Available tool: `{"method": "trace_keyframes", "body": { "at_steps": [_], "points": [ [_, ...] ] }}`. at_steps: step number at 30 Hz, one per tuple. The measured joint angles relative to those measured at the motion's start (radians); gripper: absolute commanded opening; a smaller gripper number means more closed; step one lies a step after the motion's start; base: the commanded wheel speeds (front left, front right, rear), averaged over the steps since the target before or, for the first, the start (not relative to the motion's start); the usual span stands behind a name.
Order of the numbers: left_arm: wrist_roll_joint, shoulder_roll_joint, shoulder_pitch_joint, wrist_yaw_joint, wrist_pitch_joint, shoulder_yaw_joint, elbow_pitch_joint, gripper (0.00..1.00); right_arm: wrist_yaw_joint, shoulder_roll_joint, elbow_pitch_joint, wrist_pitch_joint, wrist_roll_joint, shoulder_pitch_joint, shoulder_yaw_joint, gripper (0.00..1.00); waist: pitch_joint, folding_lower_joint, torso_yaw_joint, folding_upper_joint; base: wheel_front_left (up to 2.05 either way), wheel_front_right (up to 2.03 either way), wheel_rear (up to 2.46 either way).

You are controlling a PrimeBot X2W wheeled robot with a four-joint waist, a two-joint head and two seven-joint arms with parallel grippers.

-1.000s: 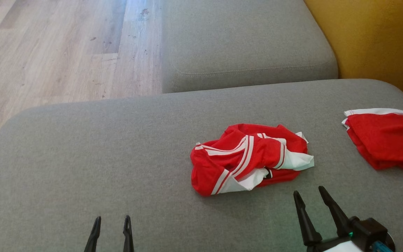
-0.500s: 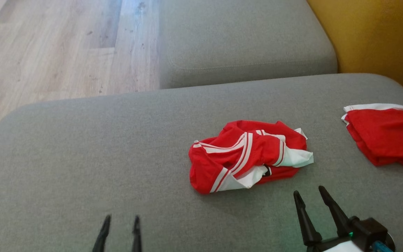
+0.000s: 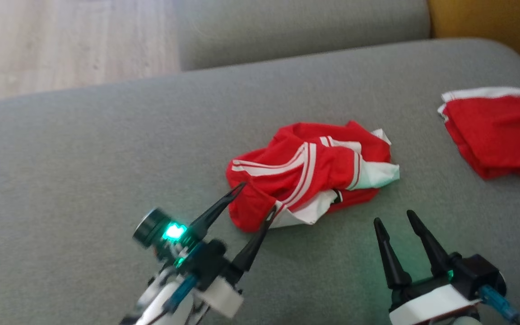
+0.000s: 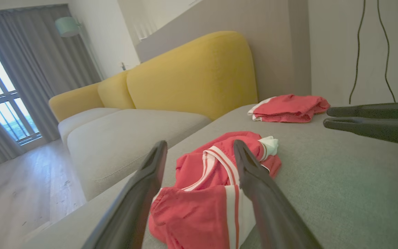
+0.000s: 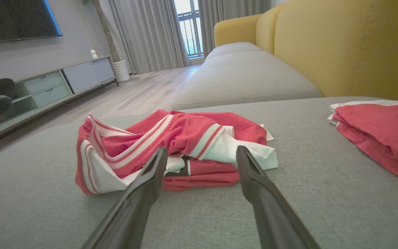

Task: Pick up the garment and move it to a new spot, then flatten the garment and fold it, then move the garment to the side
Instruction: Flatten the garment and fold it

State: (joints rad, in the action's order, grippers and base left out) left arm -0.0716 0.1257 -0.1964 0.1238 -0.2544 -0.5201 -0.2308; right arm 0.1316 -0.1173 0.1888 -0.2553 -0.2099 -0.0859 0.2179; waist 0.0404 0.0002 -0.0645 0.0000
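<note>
Nearby, the left gripper (image 3: pixel 258 196) stands wide open and empty, fingertips at the near-left edge of the crumpled red garment (image 3: pixel 314 171). The right gripper (image 3: pixel 392 216), open and empty too, hovers just short of it. Leftward the grey cushion (image 3: pixel 84 149) gives free room; far right lies a folded red garment (image 3: pixel 497 131).
</note>
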Motion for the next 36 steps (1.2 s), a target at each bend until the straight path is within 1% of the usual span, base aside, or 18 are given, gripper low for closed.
{"method": "trace_keyframes", "body": {
  "at_steps": [3,5,8,10,14,18,19,20,21,22,25,29,32,34,36],
  "points": [
    [0.001,0.012,-0.098,0.001,0.005,-0.074,-0.082,1.0,0.0,-0.009,-0.002,0.0,0.0,0.008,0.0,1.0,0.037,0.0001,-0.019,0.0,0.0,0.0,0.0],
    [0.015,0.025,-0.171,0.005,0.015,-0.141,-0.125,1.0,0.0,-0.015,-0.003,0.0,0.0,0.027,0.0,1.0,0.063,0.0001,-0.031,0.0,0.0,0.0,0.0],
    [0.084,0.045,-0.27,0.009,0.055,-0.254,-0.184,1.0,0.0,-0.015,-0.011,0.0,0.0,0.059,0.0,1.0,0.1,0.0001,-0.049,0.0,0.0,0.0,0.0],
    [0.126,0.076,-0.31,0.009,0.082,-0.317,-0.214,1.0,0.0,-0.015,-0.016,0.0,0.0,0.074,0.0,1.0,0.12,0.0002,-0.06,0.0,0.0,0.0,0.0],
    [0.185,0.157,-0.343,0.009,0.118,-0.393,-0.24,1.0,0.0,-0.015,-0.02,0.0,0.0,0.077,-0.005,1.0,0.151,0.0,-0.076,0.0,0.0,0.0,0.0],
    [0.226,0.195,-0.356,0.009,0.13,-0.431,-0.232,1.0,0.0,-0.015,-0.023,0.0,0.0,0.077,-0.014,1.0,0.164,-0.0001,-0.076,0.0,0.0,0.0,0.0],
    [0.235,0.201,-0.357,0.009,0.132,-0.443,-0.225,0.98,0.0,-0.015,-0.024,0.0,0.0,0.077,-0.018,1.0,0.166,0.0,-0.073,0.0,0.0,0.0,0.0],
    [0.243,0.207,-0.357,0.009,0.138,-0.455,-0.217,0.52,0.0,-0.015,-0.025,0.0,0.0,0.077,-0.02,1.0,0.167,-0.0001,-0.071,0.0,0.0,0.0,0.0],
    [0.251,0.21,-0.357,0.009,0.139,-0.462,-0.213,0.04,0.0,-0.015,-0.025,0.0,0.0,0.077,-0.022,1.0,0.169,-0.0001,-0.068,0.0,0.0,0.0,0.0],
    [0.26,0.214,-0.358,0.009,0.139,-0.473,-0.208,0.0,0.0,-0.015,-0.025,0.0,0.0,0.077,-0.022,1.0,0.17,-0.0002,-0.066,0.0,0.0,0.0,0.0],
    [0.295,0.222,-0.359,0.009,0.138,-0.506,-0.19,0.0,0.0,-0.014,-0.025,0.0,0.0,0.078,-0.021,1.0,0.169,-0.0001,-0.063,0.0,0.0,0.0,0.0],
    [0.372,0.229,-0.388,0.009,0.14,-0.559,-0.134,0.0,0.0,-0.012,-0.023,0.0,0.0,0.078,-0.012,1.0,0.157,-0.0002,-0.07,0.0,0.0,0.0,0.0],
    [0.429,0.243,-0.458,0.009,0.15,-0.588,-0.058,0.0,0.0,-0.008,-0.02,0.0,0.0,0.079,0.003,1.0,0.147,-0.0002,-0.085,0.0,0.0,0.0,0.0],
    [0.486,0.251,-0.529,0.009,0.162,-0.59,0.002,0.0,0.0,0.001,-0.02,0.0,0.0,0.083,0.008,1.0,0.14,-0.0002,-0.102,0.0,0.0,0.0,0.0],
    [0.518,0.256,-0.616,0.009,0.165,-0.592,0.061,0.0,0.0,0.01,-0.022,0.0,-0.001,0.087,0.007,1.0,0.133,-0.0002,-0.121,0.0,0.0,0.0,0.0]
  ]
}}
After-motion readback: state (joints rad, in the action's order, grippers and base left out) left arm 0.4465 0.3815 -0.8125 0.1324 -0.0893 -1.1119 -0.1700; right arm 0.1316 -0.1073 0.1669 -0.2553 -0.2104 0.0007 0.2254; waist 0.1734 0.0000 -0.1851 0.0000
